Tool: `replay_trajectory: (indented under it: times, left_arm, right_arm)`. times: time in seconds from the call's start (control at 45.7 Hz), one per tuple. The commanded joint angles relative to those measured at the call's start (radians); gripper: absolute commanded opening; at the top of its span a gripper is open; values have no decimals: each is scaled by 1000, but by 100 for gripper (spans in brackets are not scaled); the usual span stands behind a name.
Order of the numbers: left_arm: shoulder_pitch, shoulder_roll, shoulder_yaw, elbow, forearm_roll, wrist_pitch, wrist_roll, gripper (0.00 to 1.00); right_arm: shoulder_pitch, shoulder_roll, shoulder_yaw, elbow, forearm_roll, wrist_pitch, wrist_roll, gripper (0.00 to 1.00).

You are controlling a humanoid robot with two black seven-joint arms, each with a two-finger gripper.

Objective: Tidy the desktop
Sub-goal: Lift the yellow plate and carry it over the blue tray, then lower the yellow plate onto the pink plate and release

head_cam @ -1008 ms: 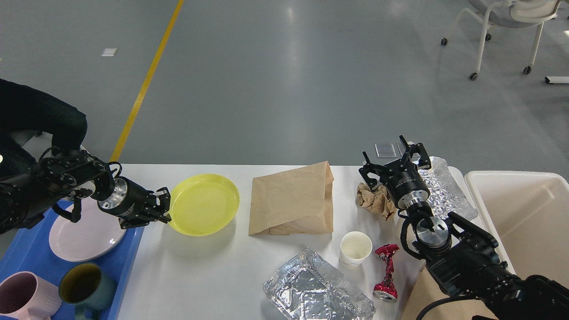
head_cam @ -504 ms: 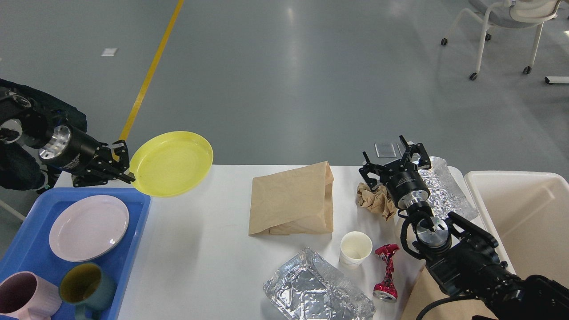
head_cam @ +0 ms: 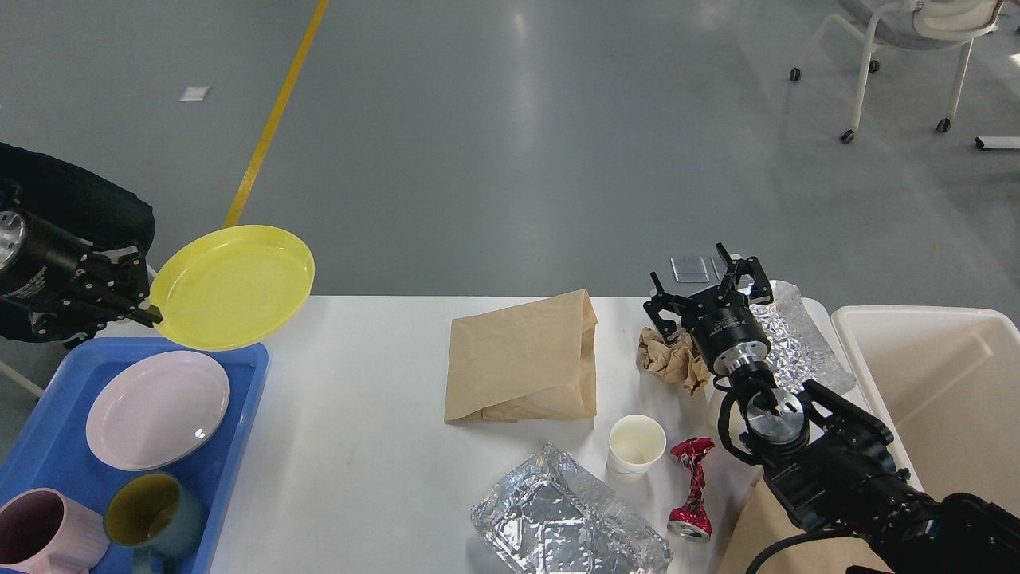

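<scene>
The left gripper (head_cam: 143, 307) pinches the yellow plate (head_cam: 233, 285) by its rim, aloft over the desktop's (head_cam: 358, 446) left edge, likely bound for the tray (head_cam: 48, 454), while the right gripper (head_cam: 705, 295) hangs open.

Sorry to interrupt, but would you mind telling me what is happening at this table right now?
The robot is tidying the desktop. Its left gripper holds a yellow plate by the rim, in the air over the far end of the blue tray, which already holds a pink plate and two mugs. Its right gripper hangs open above a crumpled brown paper. A paper bag, foil, a paper cup and a crushed red can lie on the desktop.
</scene>
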Motion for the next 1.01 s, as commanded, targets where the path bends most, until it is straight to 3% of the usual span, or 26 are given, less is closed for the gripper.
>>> replay_trajectory:
  times: [0.0,0.153,0.482,0.986]
  left_arm:
    - [49,46,1,14,0,0,0,0]
    - [141,75,-10,16,0,21,-2,0]
    - [270,75,-24,17,-3,257,-13,0]
    - [411,44,-111,17,-3,402,-14,0]
  right_arm:
    - [0,0,0,0,0,0,0,100]
    - [0,0,0,0,0,0,0,100]
    - [0,0,0,0,0,0,0,100]
    - [0,0,0,0,0,0,0,100]
